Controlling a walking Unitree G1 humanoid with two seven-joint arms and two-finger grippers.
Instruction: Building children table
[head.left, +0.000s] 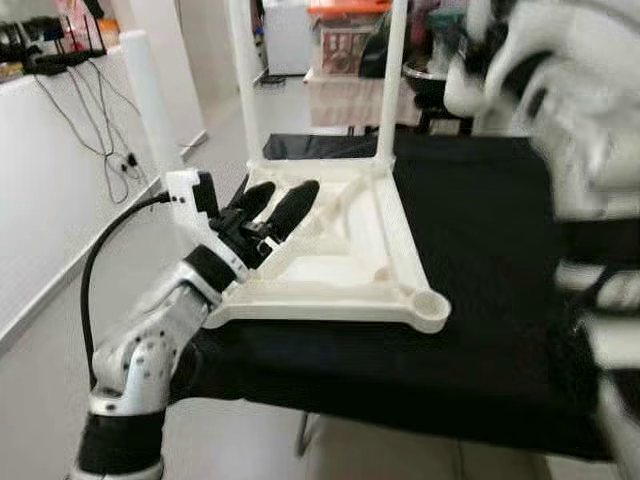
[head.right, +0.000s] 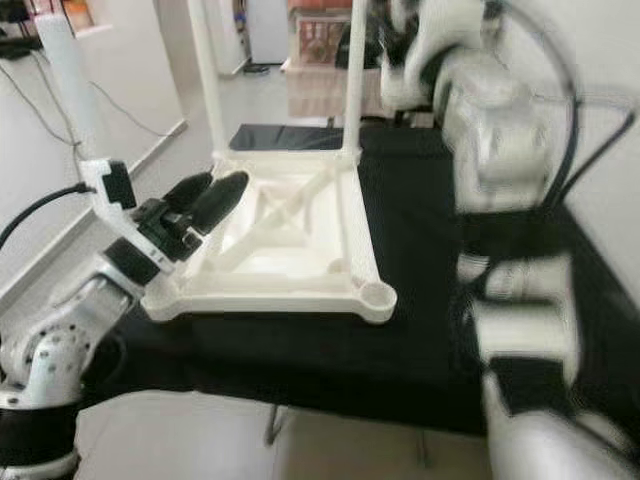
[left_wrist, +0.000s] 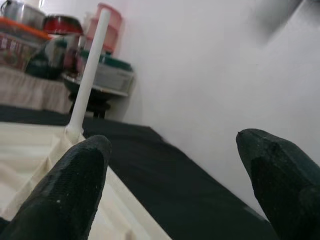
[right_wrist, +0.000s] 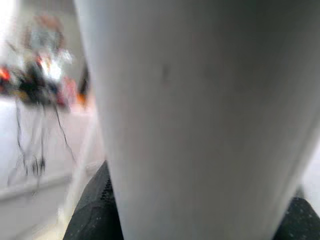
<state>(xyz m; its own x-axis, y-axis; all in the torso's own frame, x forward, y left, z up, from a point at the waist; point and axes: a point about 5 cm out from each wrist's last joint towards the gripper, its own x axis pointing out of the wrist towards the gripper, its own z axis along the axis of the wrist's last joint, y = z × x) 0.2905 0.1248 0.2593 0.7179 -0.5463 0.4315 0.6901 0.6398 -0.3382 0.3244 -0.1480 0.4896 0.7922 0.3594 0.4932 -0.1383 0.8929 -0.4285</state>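
While the upturned cream plastic tabletop (head.left: 340, 262) with three white legs (head.left: 391, 80) standing up lies on the black-covered table (head.left: 480, 300), the left gripper (head.left: 278, 205) hovers spread over its near-left corner, and the blurred right gripper's fingers (right_wrist: 92, 215) flank a white leg (right_wrist: 200, 115).

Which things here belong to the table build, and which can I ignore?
Job in hand:
upturned white table top
three fitted legs
empty corner socket
white tube close up in the right wrist view
left end effector, open at the near left corner

Just lying about:
wall cables
storage boxes
pots
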